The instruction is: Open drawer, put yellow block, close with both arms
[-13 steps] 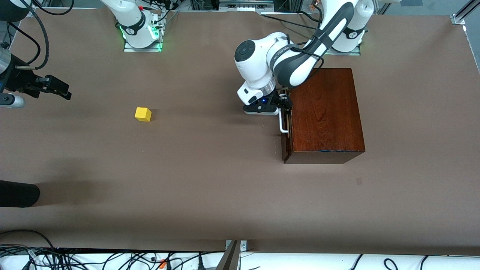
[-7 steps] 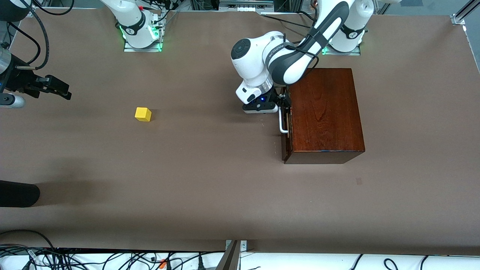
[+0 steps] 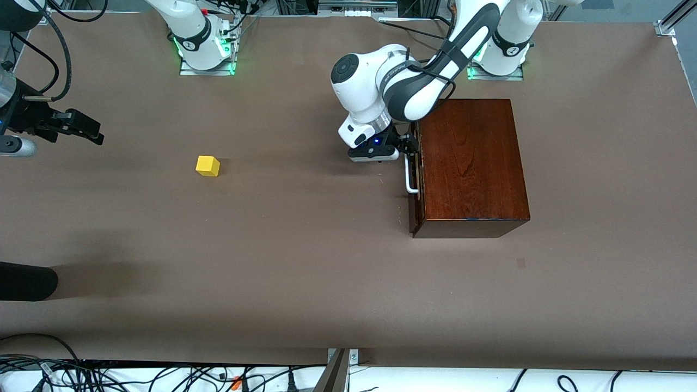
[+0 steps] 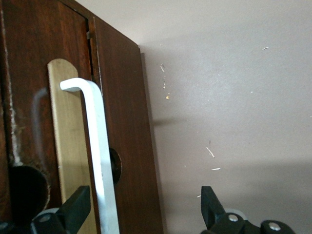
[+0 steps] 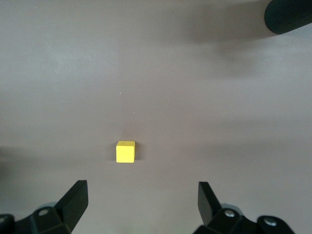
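Reaching down from its base, the left arm brings the left end effector (image 3: 409, 148) to the front of the drawer (image 3: 416, 179), at the upper end of the white handle (image 3: 409, 177). Its fingers (image 4: 73, 212) stand open with the white bar between them, one finger close to the drawer front and the other out over the desk (image 3: 305, 261); they do not press on the bar. The drawer is closed in the dark reddish-brown box (image 3: 471, 163). The yellow block (image 3: 207, 165) lies on the bare desk, well apart from the box, toward the right arm's end. The right end effector (image 3: 90, 130) waits in the air above that end of the desk, fingers wide open and holding nothing; in its wrist view the block (image 5: 125, 151) sits between its fingertips (image 5: 75, 200), well below
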Controlling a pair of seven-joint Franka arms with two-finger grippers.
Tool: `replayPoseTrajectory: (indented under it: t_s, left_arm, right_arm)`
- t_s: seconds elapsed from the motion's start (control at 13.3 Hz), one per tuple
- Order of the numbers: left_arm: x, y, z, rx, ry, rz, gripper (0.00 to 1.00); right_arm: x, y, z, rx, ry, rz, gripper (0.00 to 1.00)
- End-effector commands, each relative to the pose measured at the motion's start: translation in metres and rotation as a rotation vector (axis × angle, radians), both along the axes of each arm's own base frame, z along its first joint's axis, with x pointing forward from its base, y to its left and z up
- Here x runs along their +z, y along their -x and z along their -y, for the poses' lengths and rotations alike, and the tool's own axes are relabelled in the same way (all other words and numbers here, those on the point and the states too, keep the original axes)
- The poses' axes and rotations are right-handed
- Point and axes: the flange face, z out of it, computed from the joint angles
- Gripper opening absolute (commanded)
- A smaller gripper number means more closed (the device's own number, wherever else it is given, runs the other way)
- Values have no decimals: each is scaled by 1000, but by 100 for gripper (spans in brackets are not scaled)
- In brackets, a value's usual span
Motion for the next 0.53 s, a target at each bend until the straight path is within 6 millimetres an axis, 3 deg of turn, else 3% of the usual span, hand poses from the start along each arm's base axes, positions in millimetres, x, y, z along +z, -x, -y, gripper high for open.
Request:
replayPoseTrajectory:
  t_s: [0.0, 0.45]
  left_arm:
    - [-4, -3, 1, 1, 7, 20, 100]
    - [-15, -4, 3, 5, 31, 1, 100]
  right_arm:
    - [2, 1, -2, -7, 0, -6, 100]
    - [2, 1, -2, -7, 0, -6, 100]
